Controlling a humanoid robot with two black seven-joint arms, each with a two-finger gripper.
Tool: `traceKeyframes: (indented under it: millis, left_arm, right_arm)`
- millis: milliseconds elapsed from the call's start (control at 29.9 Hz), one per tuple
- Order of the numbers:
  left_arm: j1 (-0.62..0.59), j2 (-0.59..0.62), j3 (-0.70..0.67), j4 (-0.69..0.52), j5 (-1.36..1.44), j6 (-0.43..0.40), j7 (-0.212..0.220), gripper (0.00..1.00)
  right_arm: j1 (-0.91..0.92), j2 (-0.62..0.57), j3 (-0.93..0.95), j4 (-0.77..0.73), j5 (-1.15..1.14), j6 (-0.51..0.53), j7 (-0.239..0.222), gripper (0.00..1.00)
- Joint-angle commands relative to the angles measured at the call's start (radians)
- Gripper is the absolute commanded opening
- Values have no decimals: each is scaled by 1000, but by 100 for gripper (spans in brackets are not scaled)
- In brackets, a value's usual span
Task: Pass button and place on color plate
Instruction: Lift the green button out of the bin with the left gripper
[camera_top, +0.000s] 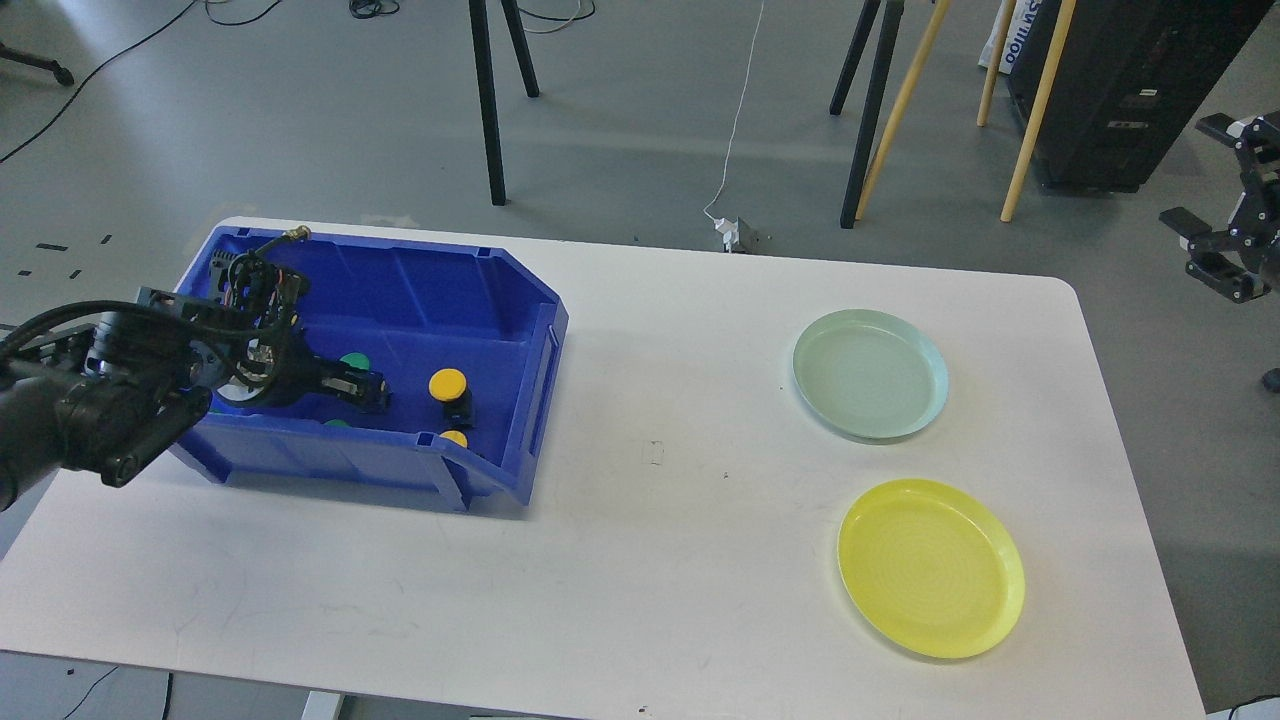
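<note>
- Head view: your left gripper reaches down inside the blue bin, fingers pointing right along the bin floor; whether they are spread or pinching something you cannot tell, they show dark and small
- A green button lies touching or just behind the fingers; a yellow button stands just to the right of the tips, upright on its black base; a second yellow cap peeks over the near wall
- The left arm is plainly the nearer; your right gripper hangs well apart, off the table's right edge, jaws looking spread
- The green plate and yellow plate lie bare on the right; open table between bin and plates gives room for the handover; mind the bin's walls when lifting out
</note>
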Motion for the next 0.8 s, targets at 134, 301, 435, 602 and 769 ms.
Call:
traceKeyframes:
  millis: [134,301,435,602,769]
  left_arm:
    - [-10,1,-3,-12,-9,0,-9,23]
    - [-20,100,-18,-142,-14,-23,-29,23]
    - [-53,217,-22,-293,-54,-48,-29,24]
    - [-125,317,-44,-388,-182,-48,-29,25]
    - [-200,317,-140,-399,-353,-48,-26,25]
  right_arm:
    - [0,0,0,-2,0,0,-1,98]
    - [-2,2,0,-3,-2,0,-1,98]
    - [2,5,2,-6,-5,0,-1,98]
    - [17,43,6,-3,-3,0,1,98]
    - [48,66,15,30,0,0,1,98]
